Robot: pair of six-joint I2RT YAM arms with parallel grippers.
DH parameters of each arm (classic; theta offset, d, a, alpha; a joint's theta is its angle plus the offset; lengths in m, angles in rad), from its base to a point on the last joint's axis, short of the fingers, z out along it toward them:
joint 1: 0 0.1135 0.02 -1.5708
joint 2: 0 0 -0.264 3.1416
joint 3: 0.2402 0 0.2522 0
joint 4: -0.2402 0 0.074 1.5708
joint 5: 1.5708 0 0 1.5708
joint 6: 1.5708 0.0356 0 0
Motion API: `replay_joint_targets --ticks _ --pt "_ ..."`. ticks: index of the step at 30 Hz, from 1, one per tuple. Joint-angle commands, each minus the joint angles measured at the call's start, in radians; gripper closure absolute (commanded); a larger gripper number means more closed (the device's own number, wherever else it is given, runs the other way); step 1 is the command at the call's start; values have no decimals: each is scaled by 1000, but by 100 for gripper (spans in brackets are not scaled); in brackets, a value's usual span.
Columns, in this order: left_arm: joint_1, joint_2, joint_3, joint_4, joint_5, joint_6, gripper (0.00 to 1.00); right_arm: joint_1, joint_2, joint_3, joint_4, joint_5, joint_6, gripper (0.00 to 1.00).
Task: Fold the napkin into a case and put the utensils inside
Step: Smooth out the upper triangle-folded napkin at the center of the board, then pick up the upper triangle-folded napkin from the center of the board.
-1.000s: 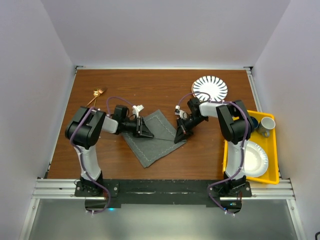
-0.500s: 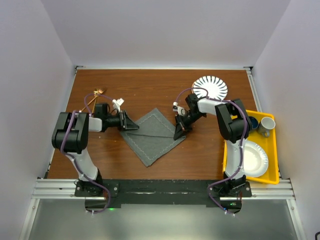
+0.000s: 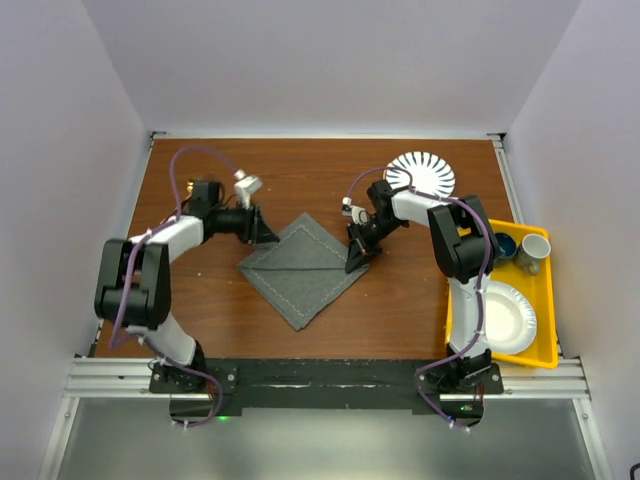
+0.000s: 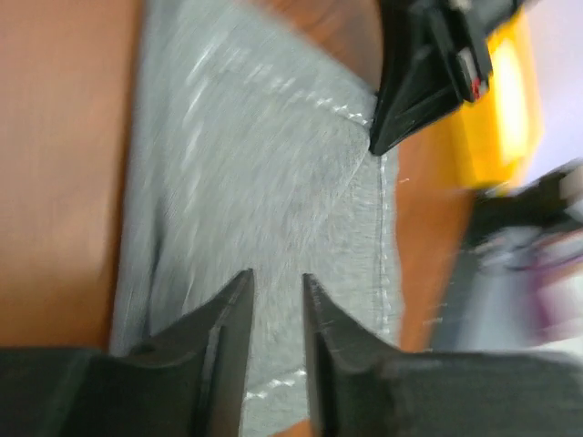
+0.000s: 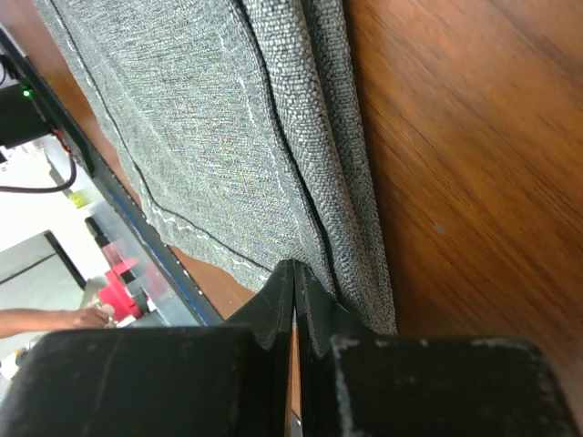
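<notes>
- Two grippers flank the napkin (image 3: 300,272), which lies as a diamond on the table (image 3: 200,295).
- Right gripper (image 3: 353,264) is clamped tight, tips on its right corner, forearm reaching leftward.
- Left gripper (image 3: 266,231) sits at the upper-left edge, jaws slightly parted on nothing I can see, arm stretched forward.

The napkin (image 3: 303,268) lies flat in the middle of the table (image 3: 200,310). The left gripper (image 3: 273,237) is at the napkin's far-left edge, and the right gripper (image 3: 351,268) is on its right corner. A plate (image 3: 420,176) sits behind and to the right of the napkin. Well to the napkin's right, a tray (image 3: 500,359) holds a paper plate (image 3: 510,318) and a cup (image 3: 532,250).
</notes>
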Motion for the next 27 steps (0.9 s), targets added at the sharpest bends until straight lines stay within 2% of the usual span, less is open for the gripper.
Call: replay_joint_targets --ticks 1,3,4,6,7,10,18,22,27 --pt "-264 -252 103 -323 -202 549 60 9 13 5 88 146 -39 100" --pt "-351 -331 16 -264 -302 544 53 12 11 -9 102 156 -34 100" --pt "-432 -351 -13 -244 -328 544 52 11 13 -12 106 159 -31 100" --pt "-506 -387 -90 -181 -398 533 51 12 16 -13 109 163 -27 100" --pt "-578 -392 -107 -170 -425 538 51 11 14 -12 112 166 -24 100" --pt "-675 -388 -151 -130 -514 552 51 12 10 -12 123 176 -22 100" --pt "-773 -220 -138 -201 -627 624 62 14 23 3 125 193 -21 99" --pt "-798 -164 -122 -265 -624 665 66 14 23 13 123 204 -21 99" --pt "-856 -122 -95 -317 -600 696 67 18 39 48 114 201 -18 98"
